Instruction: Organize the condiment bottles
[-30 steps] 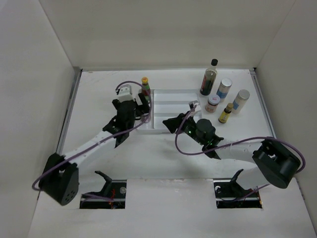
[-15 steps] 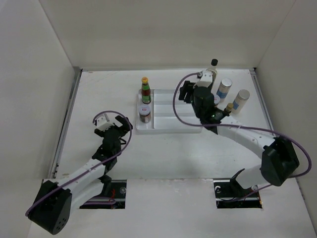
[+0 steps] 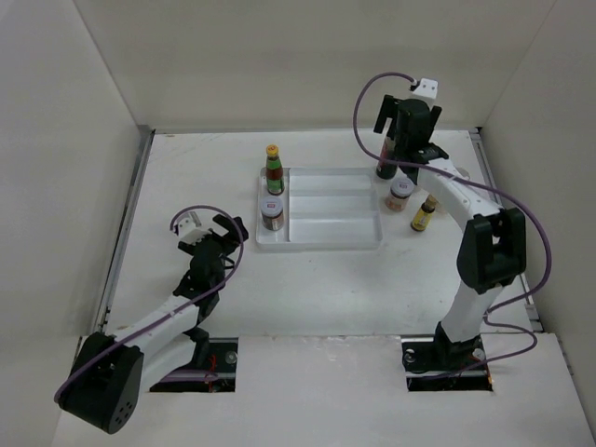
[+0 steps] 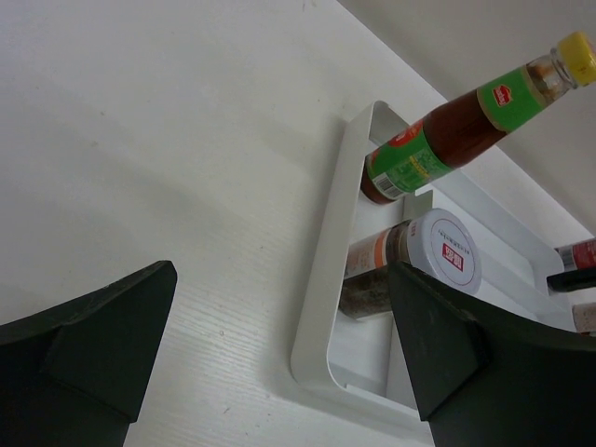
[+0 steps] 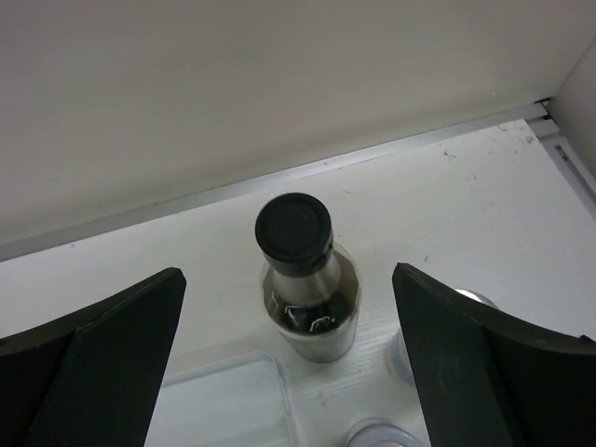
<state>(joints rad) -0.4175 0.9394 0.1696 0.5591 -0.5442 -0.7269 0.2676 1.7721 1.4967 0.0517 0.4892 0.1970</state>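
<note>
White divided tray [image 3: 326,207] mid-frame, yellow-capped red sauce bottle [image 3: 274,170] and short jar [image 3: 272,214] in its left compartment, tall dark black-capped bottle [image 5: 303,279] off its upper right corner, right gripper [image 3: 407,128] above it, fingers wide, gripping nothing, second jar [image 3: 400,194] and small yellow-capped dark bottle [image 3: 425,212] right of tray, left gripper [image 3: 212,233] lower left, spread wide, empty.

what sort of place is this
Probably a lab test cell: bare white walls box in a white table, two robot arms sit at its near edge, condiment bottles stand in and beside a divided tray.
</note>
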